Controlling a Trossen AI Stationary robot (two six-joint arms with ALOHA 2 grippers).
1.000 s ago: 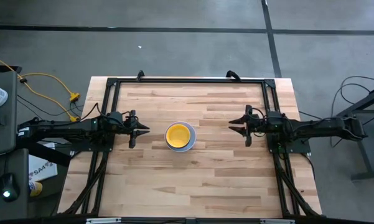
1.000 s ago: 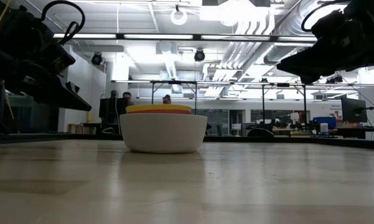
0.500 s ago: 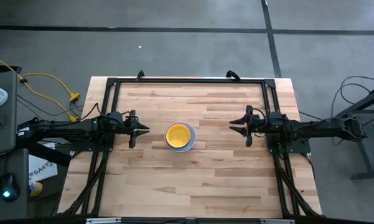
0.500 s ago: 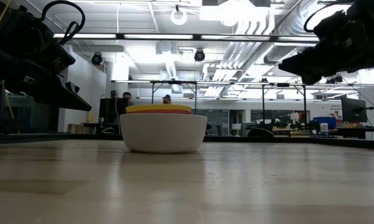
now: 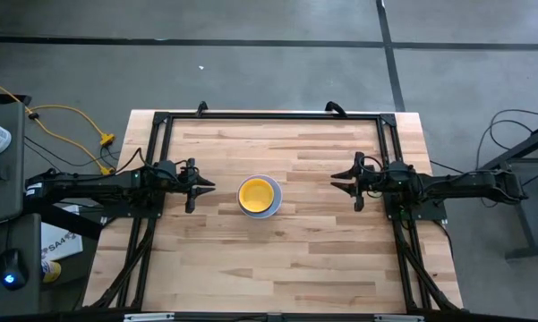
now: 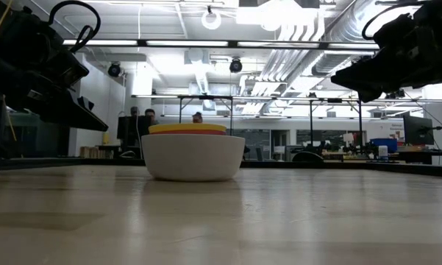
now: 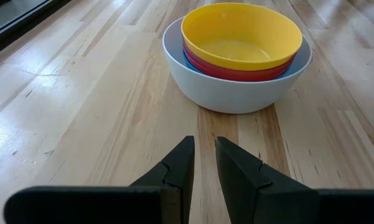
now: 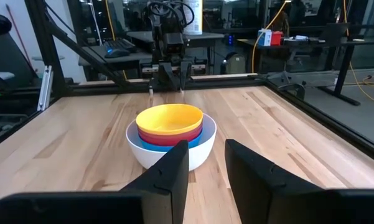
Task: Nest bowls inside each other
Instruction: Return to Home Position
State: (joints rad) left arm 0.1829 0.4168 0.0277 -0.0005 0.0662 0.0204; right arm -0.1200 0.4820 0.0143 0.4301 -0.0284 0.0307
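Between its two dark fingers the left gripper [image 7: 204,142] holds nothing; they stand parted by only a narrow crack, above the bare wooden table [image 7: 81,112]. Straight ahead of its tips, near but not touching, sits the whole stack of bowls. Closest to the gripper is the wall of the white bowl [image 7: 230,96], the outermost. A thin sliver of the blue bowl [image 7: 188,59] shows inside its rim, then the red bowl [image 7: 236,70], with the yellow bowl [image 7: 241,34] on top, seated level and centred. A purple bowl cannot be made out as a separate band from here; it may be hidden between red and yellow.

Beyond the stack, on its far side and well apart from it, the right gripper [image 8: 206,144] faces back toward the left one. Its fingers are spread a little wider and are likewise empty.

No loose bowl lies anywhere on the table in the high view, so the nesting itself looks finished. As a judgement, what remains is only for both arms to settle at rest; they already look drawn back toward their own sides.
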